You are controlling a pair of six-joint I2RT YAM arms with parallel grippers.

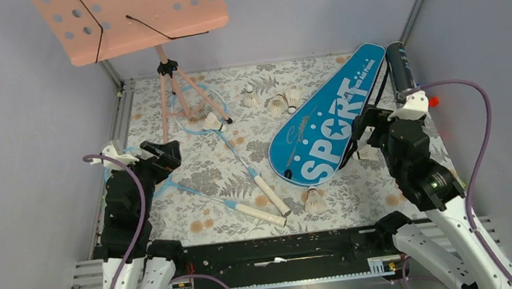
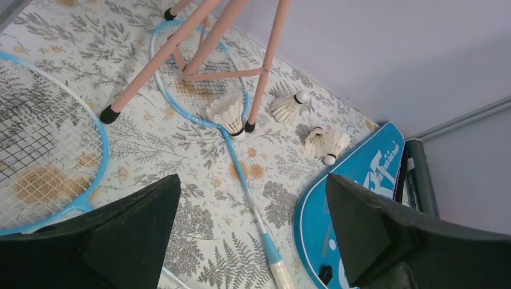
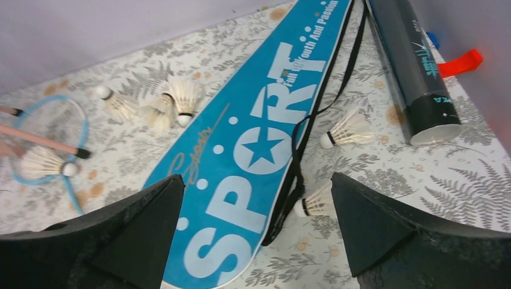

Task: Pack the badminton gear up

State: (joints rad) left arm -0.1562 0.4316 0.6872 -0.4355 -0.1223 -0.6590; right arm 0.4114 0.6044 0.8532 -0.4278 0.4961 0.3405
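We see two arms of one build: the left arm (image 1: 123, 203) and the right arm (image 1: 416, 166) are matte black in their upper links and glossy white lower down, toward their bases. A purple cable (image 1: 482, 126) loops along each. A white housing (image 1: 412, 103) caps each wrist, and the fingers (image 2: 129, 241) are broad black wedges with a rough, grainy face

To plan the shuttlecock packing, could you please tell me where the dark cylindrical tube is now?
The dark cylindrical tube lies at the far right of the top view, just right of the blue racket-shaped SPORT bag.
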